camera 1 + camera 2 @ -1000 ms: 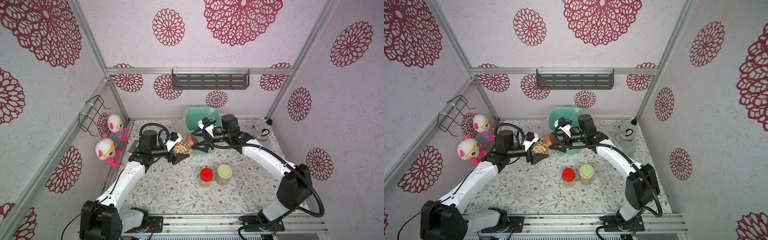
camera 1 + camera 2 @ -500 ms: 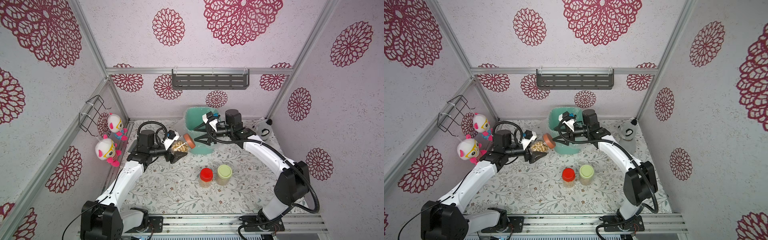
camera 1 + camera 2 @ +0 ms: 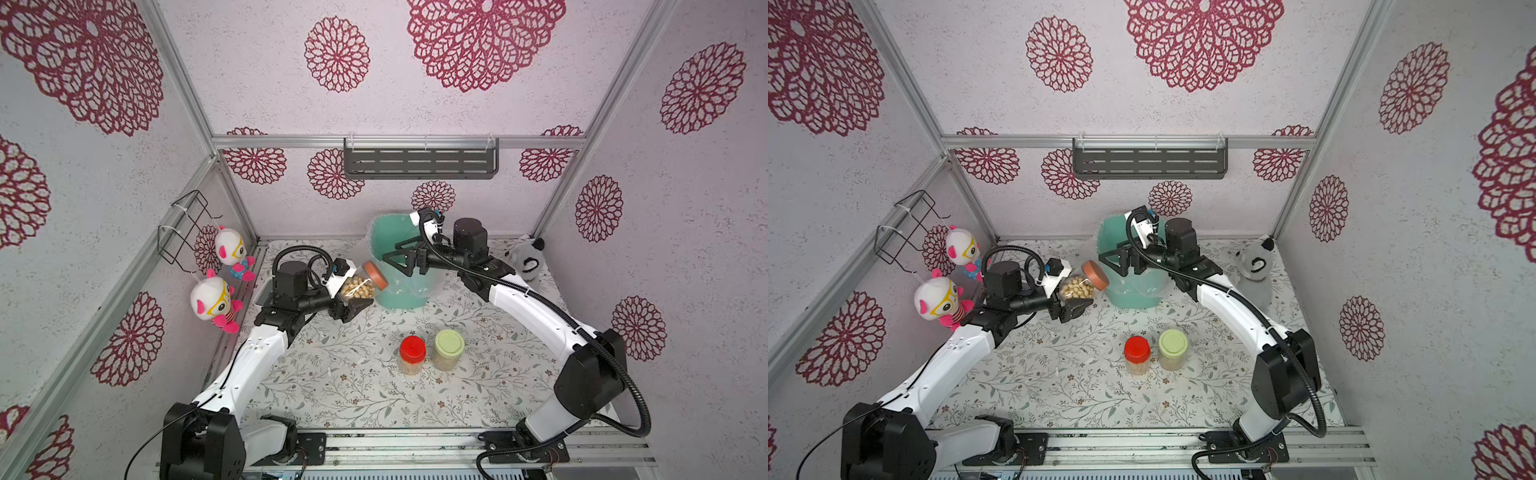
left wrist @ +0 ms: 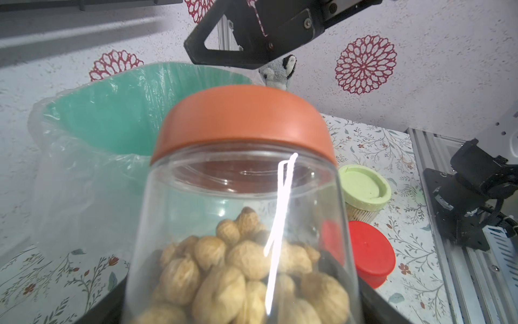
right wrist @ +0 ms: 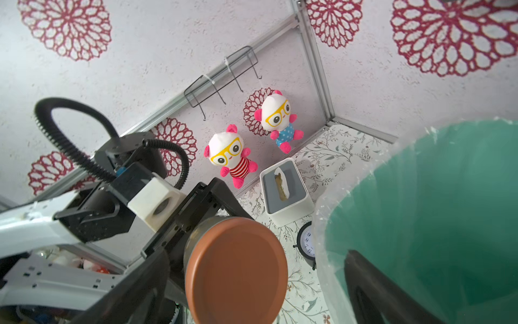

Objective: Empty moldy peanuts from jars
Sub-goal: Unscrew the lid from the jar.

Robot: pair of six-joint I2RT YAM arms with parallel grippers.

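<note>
My left gripper is shut on a clear jar of tan peanuts. It holds the jar off the table, tilted, with the brown-orange lid on and pointing at the teal bin. My right gripper hovers open over the bin's near rim. It faces the lid with a small gap and touches nothing. Two more jars stand upright mid-table, one with a red lid, one with a pale green lid.
The bin is lined with clear plastic. Two plush dolls hang on the left wall under a wire rack. A grey plush sits at the back right. A white tissue box and a small clock lie behind the left arm.
My right gripper has drawn back from the brown-orange lid toward the bin and opened wider. The lid stays on the jar, which the left gripper has shifted slightly sideways.
</note>
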